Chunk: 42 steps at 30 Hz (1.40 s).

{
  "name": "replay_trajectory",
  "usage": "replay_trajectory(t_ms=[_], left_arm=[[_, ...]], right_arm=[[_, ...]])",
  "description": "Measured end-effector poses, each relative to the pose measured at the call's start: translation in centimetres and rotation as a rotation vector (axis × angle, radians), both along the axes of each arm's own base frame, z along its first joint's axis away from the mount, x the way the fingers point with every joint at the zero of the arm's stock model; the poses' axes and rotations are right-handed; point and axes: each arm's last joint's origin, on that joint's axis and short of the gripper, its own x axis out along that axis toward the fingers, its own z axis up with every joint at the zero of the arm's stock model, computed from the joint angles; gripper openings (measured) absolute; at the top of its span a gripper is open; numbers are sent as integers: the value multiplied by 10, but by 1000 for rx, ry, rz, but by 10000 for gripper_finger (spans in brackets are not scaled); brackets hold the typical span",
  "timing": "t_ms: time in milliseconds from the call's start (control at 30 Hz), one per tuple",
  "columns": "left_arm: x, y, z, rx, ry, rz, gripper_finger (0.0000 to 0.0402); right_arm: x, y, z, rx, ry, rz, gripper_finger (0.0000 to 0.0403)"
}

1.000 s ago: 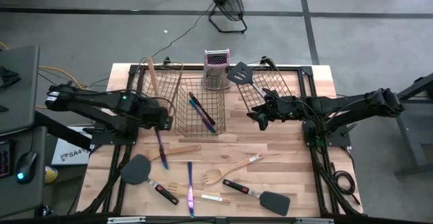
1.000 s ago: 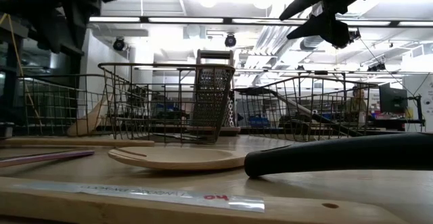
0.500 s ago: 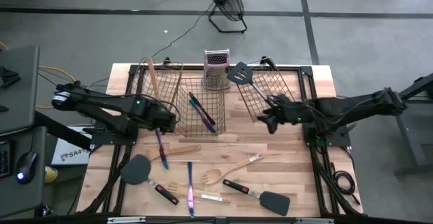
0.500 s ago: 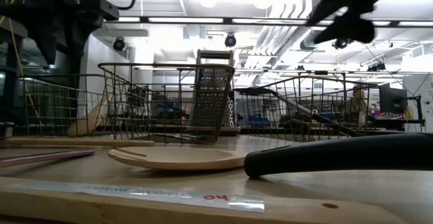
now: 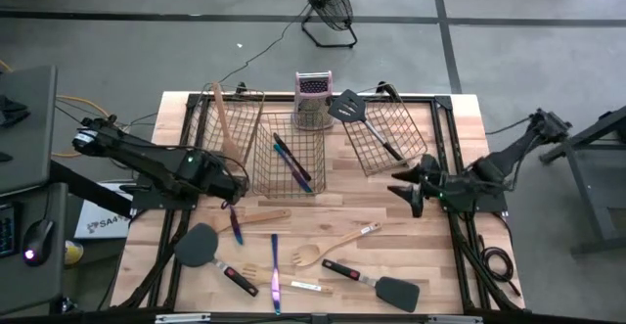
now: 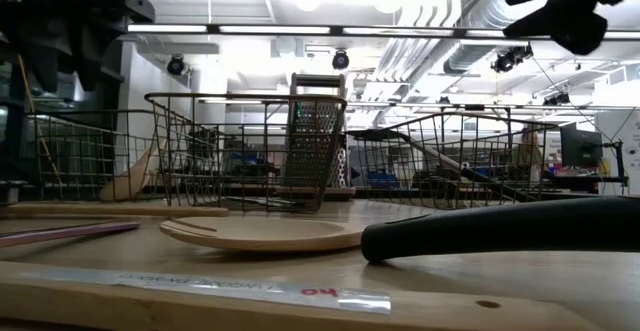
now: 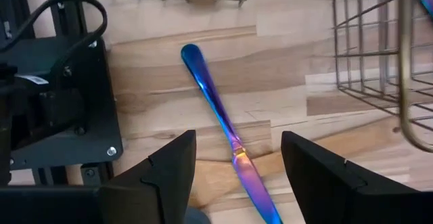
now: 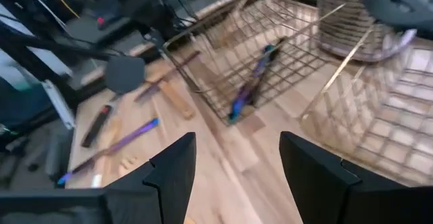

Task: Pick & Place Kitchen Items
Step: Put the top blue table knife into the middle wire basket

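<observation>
Pulling back from the right basket (image 5: 389, 133), our right hand (image 5: 408, 192) hangs open and empty; our left hand (image 5: 233, 189), also open, has dropped over the iridescent knife (image 7: 226, 139) lying on the desk (image 5: 440, 265), likely next.

Glossy iridescent metal knife (image 7: 223, 132) on matt pale wood table (image 7: 291, 55) — wire-mesh metal baskets (image 5: 290, 158).

My table (image 5: 460, 128): wood top. On it: three baskets (image 5: 286, 156) and a grater (image 5: 312, 99) along the back; in front, black spatulas (image 5: 201, 246) (image 5: 386, 287), wooden spoon (image 5: 328, 249), wooden spatula (image 5: 256, 220), purple cutlery (image 5: 275, 270) (image 5: 233, 212).
</observation>
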Motion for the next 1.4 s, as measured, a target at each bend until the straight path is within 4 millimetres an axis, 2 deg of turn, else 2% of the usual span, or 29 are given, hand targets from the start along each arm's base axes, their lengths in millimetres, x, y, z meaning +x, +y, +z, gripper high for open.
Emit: replay_trajectory(t_ms=[300, 633, 1000, 1400], left_arm=[[-2, 1, 1, -16, -19, -4, 214], [-6, 2, 3, -13, -24, -5, 214], [-6, 2, 3, -13, -22, -6, 214], [-6, 2, 3, -13, -21, -6, 214]], right_arm=[[0, 10, -32, 113, -179, -3, 206], [-12, 0, -63, 206, -343, -26, 206], [-32, -21, -58, 147, -428, -44, 206], [-47, -38, -62, 116, -408, -70, 206]])
